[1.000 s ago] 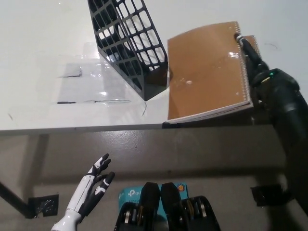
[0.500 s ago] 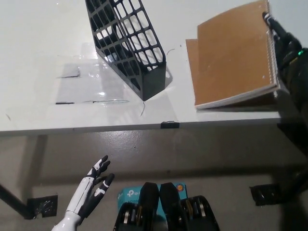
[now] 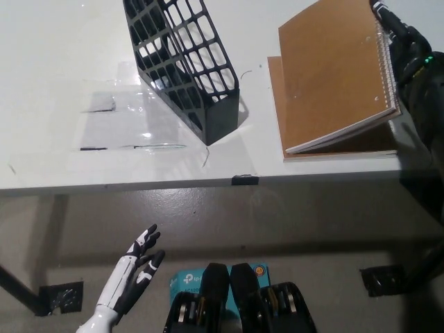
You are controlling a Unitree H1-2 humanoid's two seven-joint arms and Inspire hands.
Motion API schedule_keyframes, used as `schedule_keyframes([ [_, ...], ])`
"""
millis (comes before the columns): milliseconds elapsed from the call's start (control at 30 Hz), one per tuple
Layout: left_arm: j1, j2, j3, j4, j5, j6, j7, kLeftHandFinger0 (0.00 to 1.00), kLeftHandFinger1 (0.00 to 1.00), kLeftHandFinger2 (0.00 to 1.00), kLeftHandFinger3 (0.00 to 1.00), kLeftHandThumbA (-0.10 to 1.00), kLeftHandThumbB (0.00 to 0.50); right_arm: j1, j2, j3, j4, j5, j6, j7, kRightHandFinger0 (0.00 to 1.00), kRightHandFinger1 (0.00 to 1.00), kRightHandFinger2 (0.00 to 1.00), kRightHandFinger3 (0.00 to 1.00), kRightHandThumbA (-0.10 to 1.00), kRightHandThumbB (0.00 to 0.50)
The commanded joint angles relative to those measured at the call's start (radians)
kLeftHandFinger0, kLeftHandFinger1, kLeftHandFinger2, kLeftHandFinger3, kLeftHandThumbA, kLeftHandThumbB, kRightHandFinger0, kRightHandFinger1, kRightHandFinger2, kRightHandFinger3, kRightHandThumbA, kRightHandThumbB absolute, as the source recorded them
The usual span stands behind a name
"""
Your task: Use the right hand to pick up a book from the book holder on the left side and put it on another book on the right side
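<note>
The right hand (image 3: 406,48) grips the notebook (image 3: 333,69) by its spiral edge, tilted over the lower book (image 3: 347,147). Lower it flat, edges aligned, before releasing.

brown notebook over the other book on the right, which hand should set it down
Right. The black right hand already grips the brown notebook above the lower book; the white left hand hangs open below the table.

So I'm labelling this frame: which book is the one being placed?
On the white table, right of the black book holder, two brown books overlap. It is the upper, spiral-bound book, tilted with the black right hand at its binding edge.
</note>
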Motion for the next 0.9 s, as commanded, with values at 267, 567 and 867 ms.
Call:
schedule_keyframes([
  [267,-0.004,0.001,0.008,-0.018,-0.009,-0.039,0.007,0.9,1.0,1.0,1.0,0.94,0.171,-0.072,-0.029,0.056,-0.014,-0.04,0.003,0.179,1.0,1.0,1.0,1.0,0.06,0.276],
  [567,-0.005,-0.005,0.019,-0.014,-0.019,-0.046,0.015,0.9,1.0,1.0,1.0,0.92,0.151,-0.061,-0.015,-0.007,-0.018,-0.013,-0.188,0.106,1.0,1.0,1.0,1.0,0.19,0.215],
  [867,0.01,-0.007,0.031,-0.02,-0.032,-0.041,0.015,0.89,1.0,1.0,1.0,0.92,0.155,-0.075,-0.069,-0.046,-0.024,-0.014,-0.264,0.131,1.0,1.0,1.0,1.0,0.35,0.183],
])
